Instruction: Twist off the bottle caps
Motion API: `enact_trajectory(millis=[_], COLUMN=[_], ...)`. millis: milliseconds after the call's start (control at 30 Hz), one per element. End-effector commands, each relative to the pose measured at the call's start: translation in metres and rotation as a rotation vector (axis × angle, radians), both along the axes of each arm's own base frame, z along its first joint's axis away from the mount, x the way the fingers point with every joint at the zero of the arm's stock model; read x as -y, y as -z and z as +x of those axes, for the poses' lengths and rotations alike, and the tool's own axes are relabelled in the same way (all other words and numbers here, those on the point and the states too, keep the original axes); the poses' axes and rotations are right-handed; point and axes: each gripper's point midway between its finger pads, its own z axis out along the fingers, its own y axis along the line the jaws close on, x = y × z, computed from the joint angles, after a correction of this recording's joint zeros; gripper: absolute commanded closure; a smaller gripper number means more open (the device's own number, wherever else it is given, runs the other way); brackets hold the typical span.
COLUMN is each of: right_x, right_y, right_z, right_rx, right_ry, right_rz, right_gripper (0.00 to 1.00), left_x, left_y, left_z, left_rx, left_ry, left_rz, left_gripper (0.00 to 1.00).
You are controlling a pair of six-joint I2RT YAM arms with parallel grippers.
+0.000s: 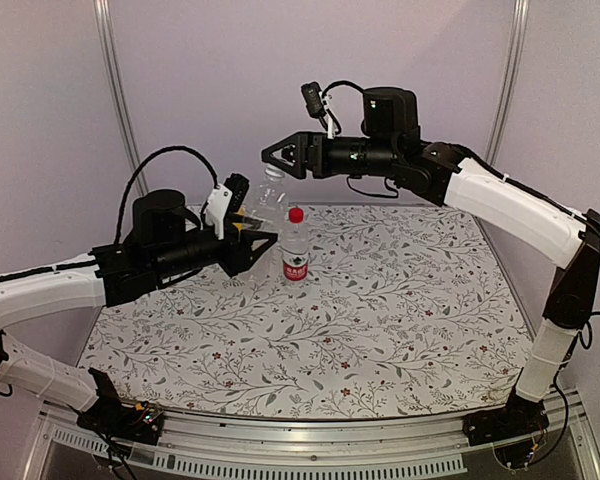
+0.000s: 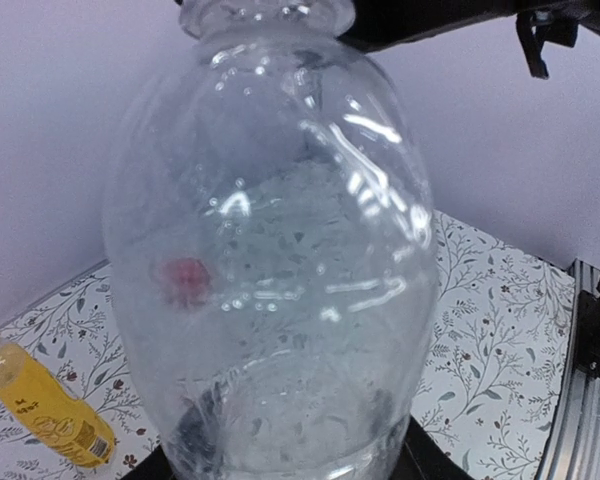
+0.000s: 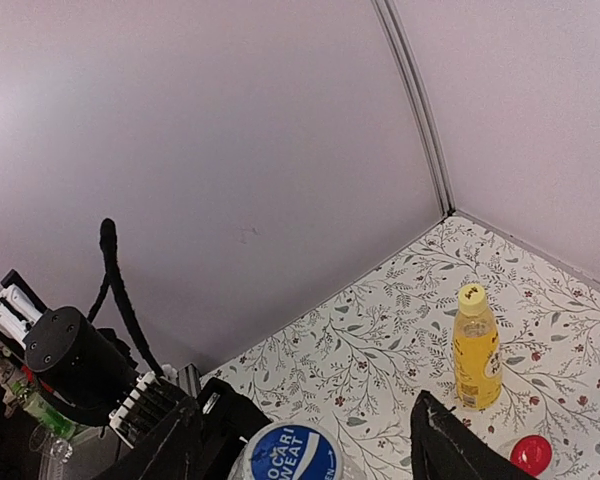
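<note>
we hold the clear bottle in our left fingers, raised above the desk; our right fingers stand wide on either side of its blue-white cap.

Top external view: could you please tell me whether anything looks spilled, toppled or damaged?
Nothing stands out. The red-capped labelled plastic bottle and the yellow-liquid bottle stand upright and capped on the floral table; the clear unlabelled bottle is simply held aloft by the left gripper.
</note>
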Motion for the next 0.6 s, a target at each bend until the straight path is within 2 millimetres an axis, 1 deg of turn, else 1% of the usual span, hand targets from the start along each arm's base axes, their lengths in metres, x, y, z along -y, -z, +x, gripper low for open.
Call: enact_trajectory(millis=[0,100,233,567], right_x=[-0.0038,-0.006,-0.0062,-0.0091], right_y=[-0.0021,0.0012,0.0006,0.0051], right_z=[-0.0004,-0.0026,-0.0049,-0.0084], right_rx=[0.001,-0.005,-0.005,-0.016], right_ry=[-0.002,-0.022,-0.033,-0.058], right_rz=[0.001,0.002,0.005,0.002], right_gripper=[0.34,0.4,0.51,0.51], left_x=[-0.0003,-0.0008,-0.0008,-0.0007], left_y=[-0.0216,-0.0217,-0.0214,-0.0213], left_z=[-0.0024,-0.002,-0.0019,-0.0021], left_rx=[0.046,0.047,0.049,0.051], left_ry=[-0.007,-0.012,-0.014,-0.014], left_rz=[-0.023,-0.022,-0.019,-0.016], left_gripper=[0.52,0.52,0.52,0.52])
